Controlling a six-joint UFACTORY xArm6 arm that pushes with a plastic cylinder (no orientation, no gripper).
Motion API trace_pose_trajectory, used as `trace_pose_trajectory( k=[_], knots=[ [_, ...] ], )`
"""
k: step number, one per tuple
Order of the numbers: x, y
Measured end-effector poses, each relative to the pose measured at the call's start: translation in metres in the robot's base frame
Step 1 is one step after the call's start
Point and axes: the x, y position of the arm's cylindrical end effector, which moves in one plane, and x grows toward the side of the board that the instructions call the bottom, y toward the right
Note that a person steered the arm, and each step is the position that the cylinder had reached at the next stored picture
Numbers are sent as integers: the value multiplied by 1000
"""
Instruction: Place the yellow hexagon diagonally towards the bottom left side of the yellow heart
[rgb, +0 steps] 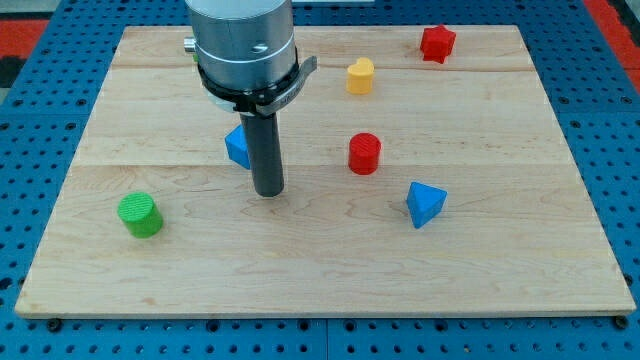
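Note:
The yellow heart (360, 75) lies near the view's top, right of centre. No yellow hexagon shows anywhere; the arm's wide grey body (243, 45) covers part of the board at the top. My tip (268, 192) rests on the board near the middle-left. It is just right of and below a blue block (237, 147), which the rod partly hides. The heart is well up and to the right of my tip.
A red cylinder (365, 153) stands right of my tip. A blue triangular block (424, 204) lies lower right. A red star-like block (437, 43) sits at the top right. A green cylinder (139, 215) stands at the lower left. The wooden board (500, 280) rests on a blue pegboard.

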Motion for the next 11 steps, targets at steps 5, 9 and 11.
trace_pose_trajectory(
  k=[5,9,11],
  knots=[
    [-112,30],
    [-200,-76],
    [-159,-44]
  ],
)
